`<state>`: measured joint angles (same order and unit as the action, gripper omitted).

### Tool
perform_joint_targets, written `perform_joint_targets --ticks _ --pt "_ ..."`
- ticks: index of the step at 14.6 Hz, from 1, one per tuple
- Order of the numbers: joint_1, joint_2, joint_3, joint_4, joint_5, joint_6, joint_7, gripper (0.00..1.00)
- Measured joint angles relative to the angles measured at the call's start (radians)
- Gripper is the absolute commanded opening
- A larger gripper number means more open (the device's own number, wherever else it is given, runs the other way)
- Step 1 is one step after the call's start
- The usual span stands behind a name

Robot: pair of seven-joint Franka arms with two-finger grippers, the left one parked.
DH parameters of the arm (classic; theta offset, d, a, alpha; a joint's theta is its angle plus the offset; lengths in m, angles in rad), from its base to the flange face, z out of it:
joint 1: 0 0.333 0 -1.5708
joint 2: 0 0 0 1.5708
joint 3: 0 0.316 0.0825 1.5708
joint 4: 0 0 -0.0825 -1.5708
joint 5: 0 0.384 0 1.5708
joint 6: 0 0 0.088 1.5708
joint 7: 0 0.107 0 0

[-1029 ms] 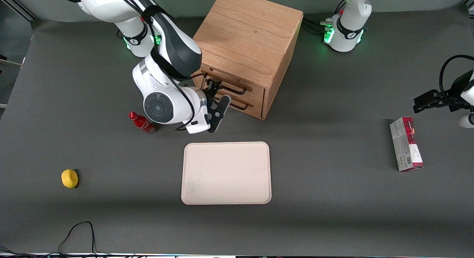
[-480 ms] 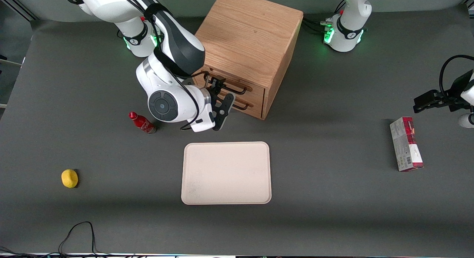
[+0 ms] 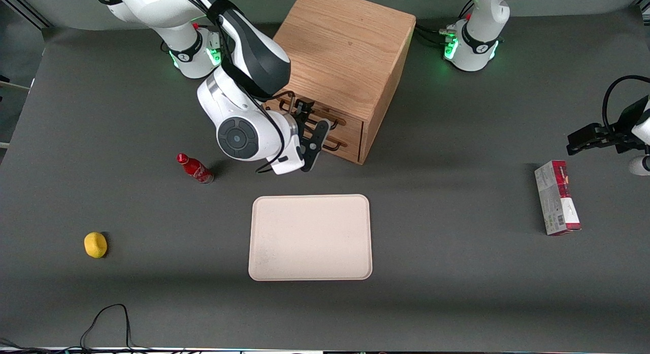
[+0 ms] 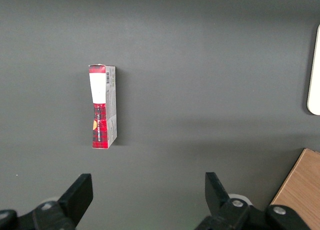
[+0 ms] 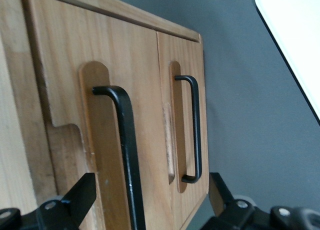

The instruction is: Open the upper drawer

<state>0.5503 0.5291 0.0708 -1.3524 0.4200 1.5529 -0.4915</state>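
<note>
The oak cabinet (image 3: 345, 54) stands at the middle of the table, and both of its drawers sit flush in their fronts. The upper drawer (image 3: 351, 121) (image 5: 65, 90) has a black bar handle (image 3: 332, 123) (image 5: 125, 155); the lower drawer (image 3: 348, 140) (image 5: 180, 90) sits below it with its own handle (image 5: 196, 130). My gripper (image 3: 310, 126) (image 5: 147, 195) hangs open just in front of the drawer fronts. The upper handle's bar runs between its fingers without touching either. The arm's wrist hides part of both drawer fronts in the front view.
A cream tray (image 3: 310, 237) (image 5: 295, 40) lies nearer the front camera than the cabinet. A red bottle (image 3: 194, 168) lies beside my wrist, and a yellow lemon (image 3: 95, 244) lies toward the working arm's end. A red-and-grey box (image 3: 556, 196) (image 4: 102, 106) lies toward the parked arm's end.
My gripper has moved up to the cabinet, from beside the drawer fronts to straddling the upper handle. The drawers have not moved.
</note>
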Motion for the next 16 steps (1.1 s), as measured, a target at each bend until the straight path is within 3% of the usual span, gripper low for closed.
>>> perform_joint_targets --ticks 7,16 --pt "0.0 -0.004 -0.002 -0.015 -0.043 0.0 0.0 1.0" --pt "0.015 -0.009 0.0 -0.057 -0.05 0.029 0.0 1.0"
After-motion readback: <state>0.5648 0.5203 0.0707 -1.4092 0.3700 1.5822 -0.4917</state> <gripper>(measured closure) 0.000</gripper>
